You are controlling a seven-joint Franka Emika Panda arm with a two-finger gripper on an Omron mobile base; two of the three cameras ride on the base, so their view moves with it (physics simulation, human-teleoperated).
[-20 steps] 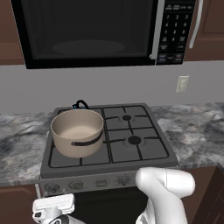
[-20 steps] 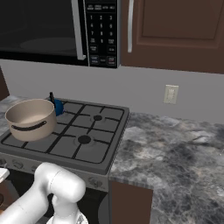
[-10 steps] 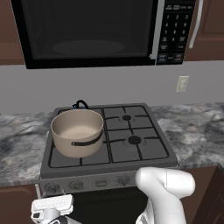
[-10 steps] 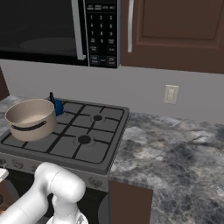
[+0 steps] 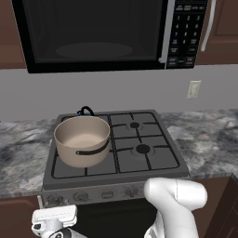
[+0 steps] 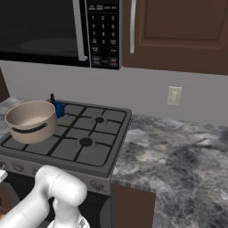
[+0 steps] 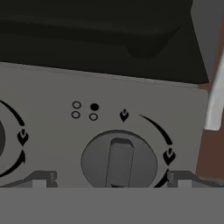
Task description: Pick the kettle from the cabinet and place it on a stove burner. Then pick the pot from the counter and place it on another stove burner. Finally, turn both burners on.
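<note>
On the stove (image 5: 153,168), the pot (image 5: 82,140) sits over the front-left burner, with the kettle (image 5: 85,111) just behind it on the back-left one. The two right burners (image 5: 142,149) are bare. Below the stove's front edge, the gripper (image 7: 112,177) faces a control knob (image 7: 118,162), its fingertips (image 7: 40,178) spread wide on either side, gripping nothing.

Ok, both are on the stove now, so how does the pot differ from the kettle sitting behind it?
The pot is wide, deep and beige-tan; the kettle is much smaller and glossy dark blue. The pot is open-topped with dark side handles, while the kettle carries a black arched handle over its top. The pot sits on the front left burner, the kettle behind it at the back left, mostly hidden. Both stand upright on the grates of the stove.
</note>
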